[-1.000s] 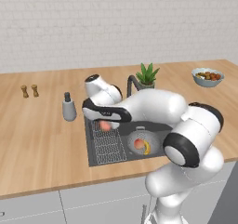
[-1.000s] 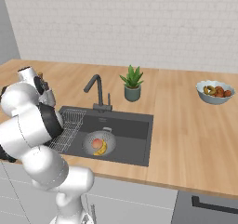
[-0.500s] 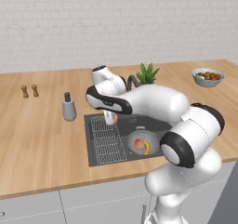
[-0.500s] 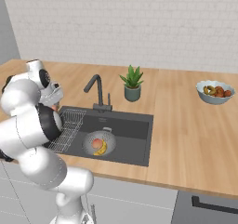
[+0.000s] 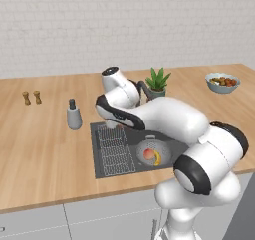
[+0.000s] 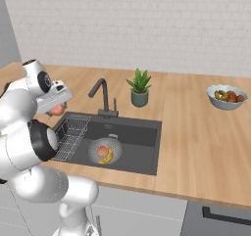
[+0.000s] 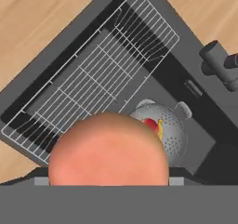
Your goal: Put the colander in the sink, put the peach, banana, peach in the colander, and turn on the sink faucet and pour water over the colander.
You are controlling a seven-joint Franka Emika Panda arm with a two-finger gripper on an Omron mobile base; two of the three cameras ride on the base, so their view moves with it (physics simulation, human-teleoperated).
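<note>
Above the wire rack [image 7: 93, 74] at the sink's [image 6: 147, 132] left end, your gripper [image 6: 55, 109] hung with its fingers clamped on a peach [image 7: 108, 151]. Below and to the right, the colander [image 6: 104, 149] sat on the basin floor, already holding another peach [image 6: 101, 151] and the banana [image 6: 108, 156]. The faucet [image 6: 101, 97] stood behind the basin.
</note>
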